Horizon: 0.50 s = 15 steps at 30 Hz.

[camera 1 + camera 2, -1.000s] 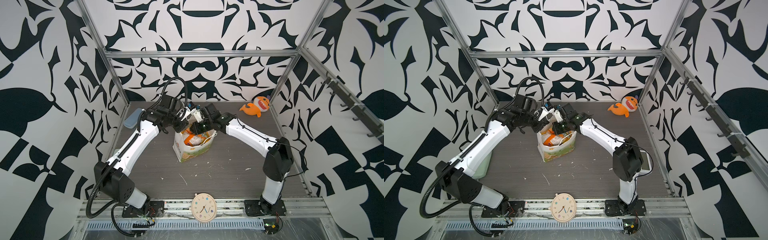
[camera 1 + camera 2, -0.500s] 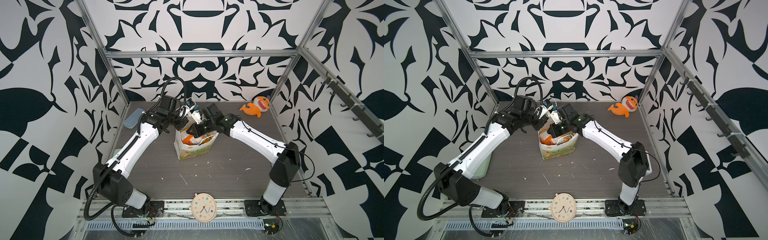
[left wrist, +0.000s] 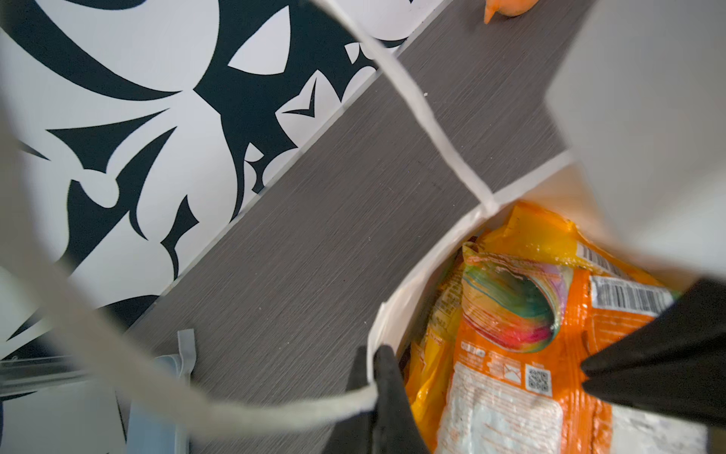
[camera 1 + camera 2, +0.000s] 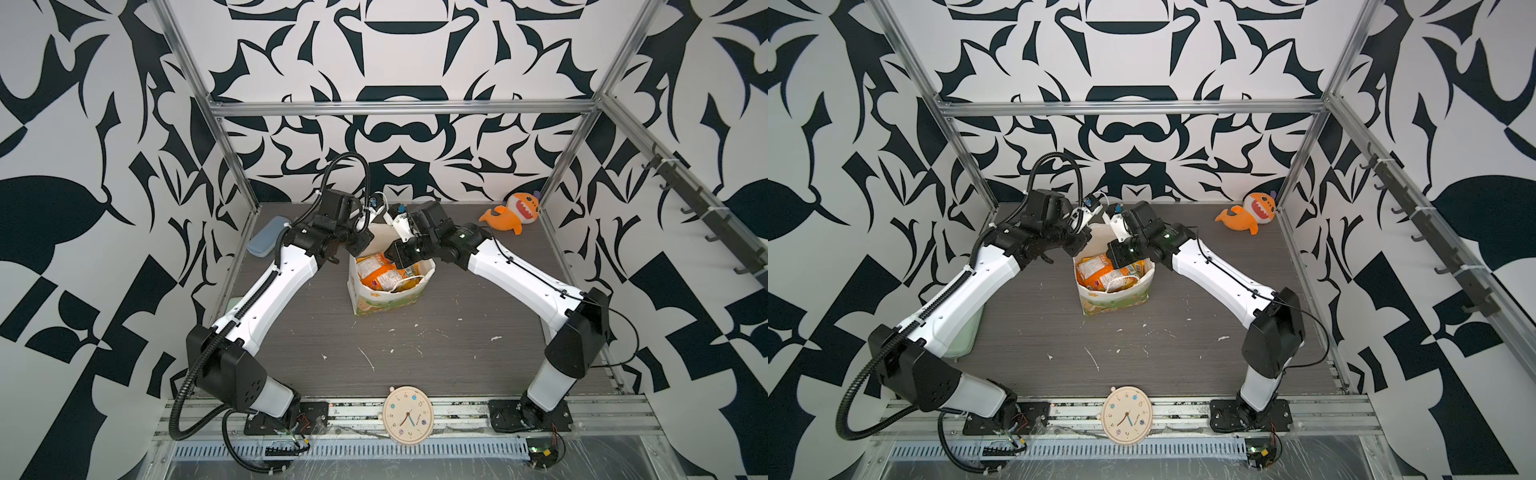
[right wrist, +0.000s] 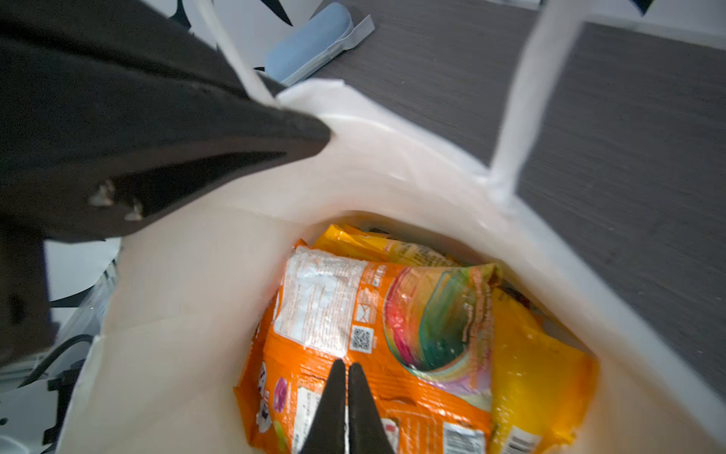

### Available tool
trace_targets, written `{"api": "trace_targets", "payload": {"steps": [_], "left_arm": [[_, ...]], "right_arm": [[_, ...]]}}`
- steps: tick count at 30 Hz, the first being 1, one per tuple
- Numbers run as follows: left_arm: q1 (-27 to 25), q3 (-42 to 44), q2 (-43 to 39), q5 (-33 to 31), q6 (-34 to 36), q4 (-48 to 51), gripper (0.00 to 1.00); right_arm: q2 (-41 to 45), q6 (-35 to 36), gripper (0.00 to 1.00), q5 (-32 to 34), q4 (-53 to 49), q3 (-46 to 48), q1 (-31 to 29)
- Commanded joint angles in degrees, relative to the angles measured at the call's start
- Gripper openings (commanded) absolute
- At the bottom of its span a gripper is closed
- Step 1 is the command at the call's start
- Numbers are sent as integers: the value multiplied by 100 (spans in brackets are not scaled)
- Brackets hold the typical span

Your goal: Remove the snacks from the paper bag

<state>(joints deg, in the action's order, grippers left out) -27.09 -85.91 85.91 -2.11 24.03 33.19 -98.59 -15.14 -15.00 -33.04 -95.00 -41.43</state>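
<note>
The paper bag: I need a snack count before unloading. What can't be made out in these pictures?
- Snacks beneath the orange packet and yellow packet: right wrist view, those two cover them, so no count.
- Rear mouth of the paper bag: in both top views the right arm overhangs it.
- Packet lettering: too blurred or small to read.

snacks (image 5: 393,353) in the paper bag (image 4: 390,301) under my right gripper (image 5: 347,365), its rim in my left gripper (image 3: 373,353), case (image 5: 310,43) further left
</note>
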Motion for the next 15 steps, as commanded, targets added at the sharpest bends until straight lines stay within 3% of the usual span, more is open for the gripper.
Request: {"api": "trace_targets", "payload": {"steps": [1, 7, 15], "left_arm": [[139, -615, -36, -208, 130, -782, 0], [407, -1025, 326, -8, 165, -881, 0], [566, -1555, 583, 171, 208, -724, 0]], "right_arm": [[216, 118, 15, 742, -29, -296, -5], [-481, 132, 17, 1371, -125, -1005, 92], [-1602, 217, 17, 1404, -338, -2543, 325]]}}
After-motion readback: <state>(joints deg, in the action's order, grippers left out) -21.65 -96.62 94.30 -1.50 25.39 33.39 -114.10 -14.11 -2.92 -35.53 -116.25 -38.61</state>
